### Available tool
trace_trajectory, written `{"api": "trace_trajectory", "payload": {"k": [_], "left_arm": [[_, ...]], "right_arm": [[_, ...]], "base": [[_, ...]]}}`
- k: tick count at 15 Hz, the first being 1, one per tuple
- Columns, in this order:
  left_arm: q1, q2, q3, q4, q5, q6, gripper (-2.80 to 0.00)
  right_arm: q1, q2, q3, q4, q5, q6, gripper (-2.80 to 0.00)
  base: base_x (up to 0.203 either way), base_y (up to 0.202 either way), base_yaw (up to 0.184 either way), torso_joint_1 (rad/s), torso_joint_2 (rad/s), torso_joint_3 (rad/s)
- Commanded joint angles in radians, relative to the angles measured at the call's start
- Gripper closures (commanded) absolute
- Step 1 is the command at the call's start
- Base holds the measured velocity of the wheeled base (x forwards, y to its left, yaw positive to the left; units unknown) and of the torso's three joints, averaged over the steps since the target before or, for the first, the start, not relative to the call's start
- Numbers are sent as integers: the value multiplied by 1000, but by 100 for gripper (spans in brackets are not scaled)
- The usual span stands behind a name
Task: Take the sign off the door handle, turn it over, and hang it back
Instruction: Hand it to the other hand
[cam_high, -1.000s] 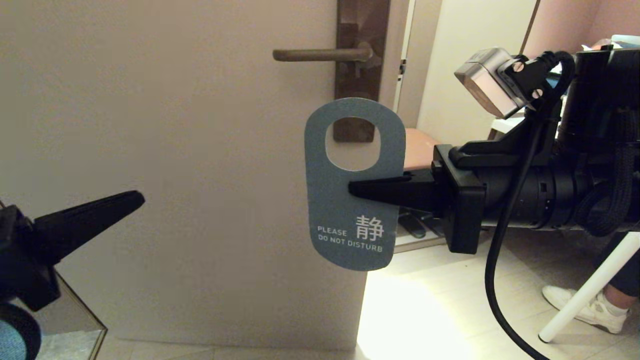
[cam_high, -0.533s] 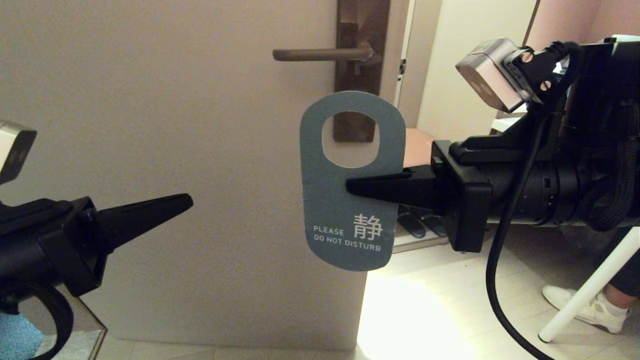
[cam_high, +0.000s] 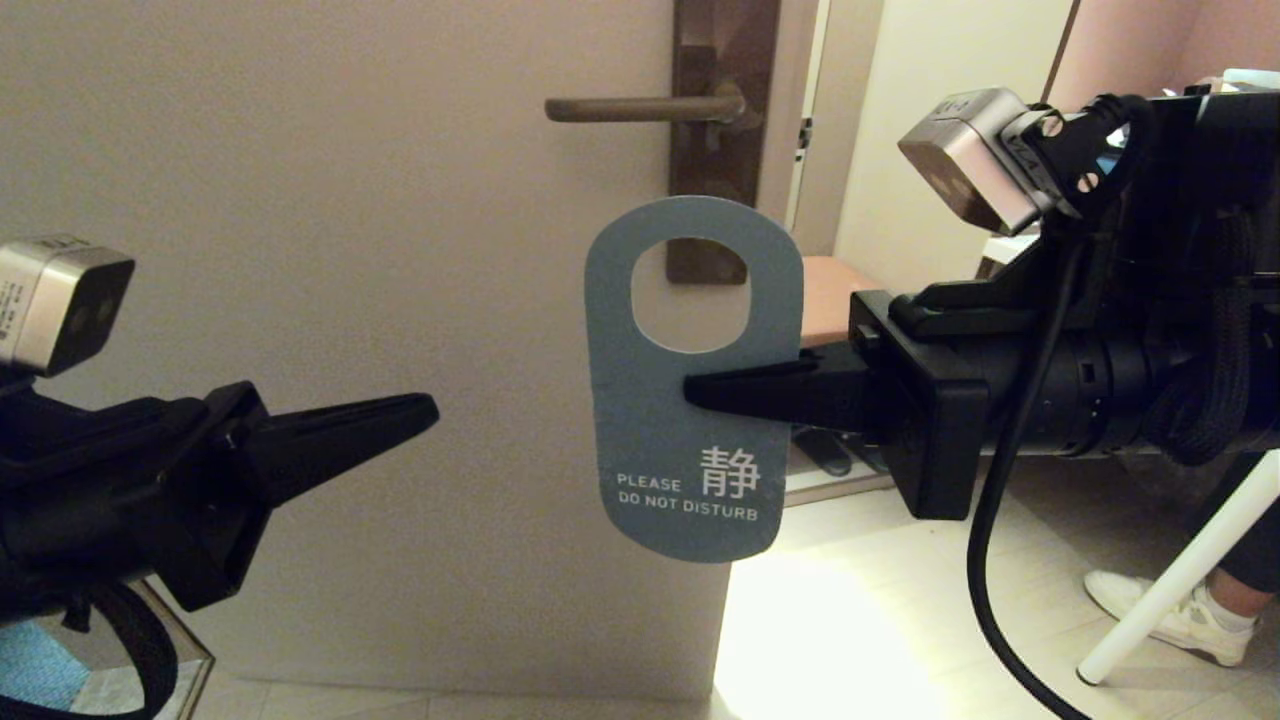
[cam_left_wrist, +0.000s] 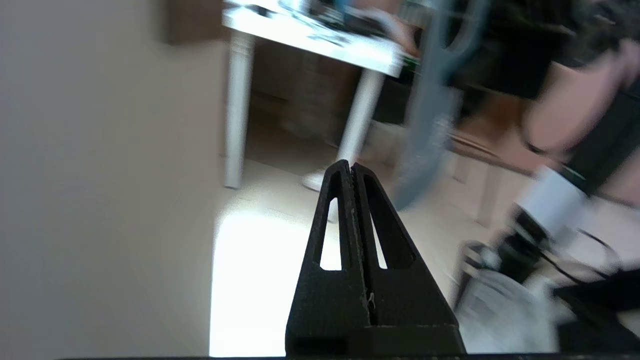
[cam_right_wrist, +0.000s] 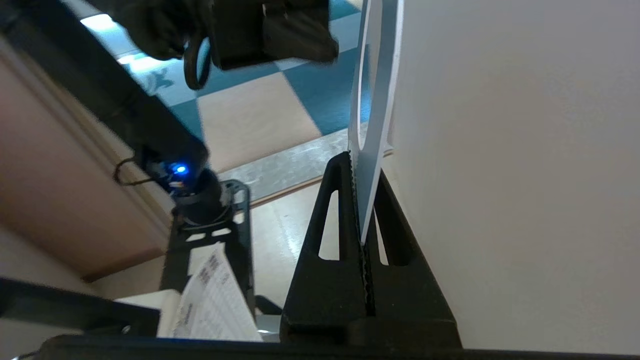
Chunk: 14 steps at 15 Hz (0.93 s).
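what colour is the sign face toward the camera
Blue-grey with white lettering, on the sign; clearest in the head view.

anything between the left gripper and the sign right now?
Nothing visible. The left gripper, shut, points at the sign across an open gap in front of the door. The right gripper clamps the sign's far edge, below the door handle.

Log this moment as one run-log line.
blue-grey rounded hanger sign: off dark bronze lever handle, DO NOT DISTURB facing robot | right gripper: clamping sign | left gripper: shut, apart
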Motion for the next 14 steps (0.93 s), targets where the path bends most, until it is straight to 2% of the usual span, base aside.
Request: {"api": "trace_trajectory", "payload": {"k": [1,7,10,14], "left_arm": [[-45,33,18,-21,-13,2,0],[-96,233,125,-394,-12,11,0],[-110,298,127,-478,-13,29,0],[-181,318,129,-520,-14,29,0]], "right_arm": [[0,11,3,-2,28,-4,0],[0,19,14,-2,33,-21,0],[0,31,7,-4,60,-21,0],[-1,48,21,-68,63,-17,0]], "base": [[0,0,0,0,0,0],[0,0,0,0,0,0],[0,0,0,0,0,0],[0,0,0,0,0,0]]}}
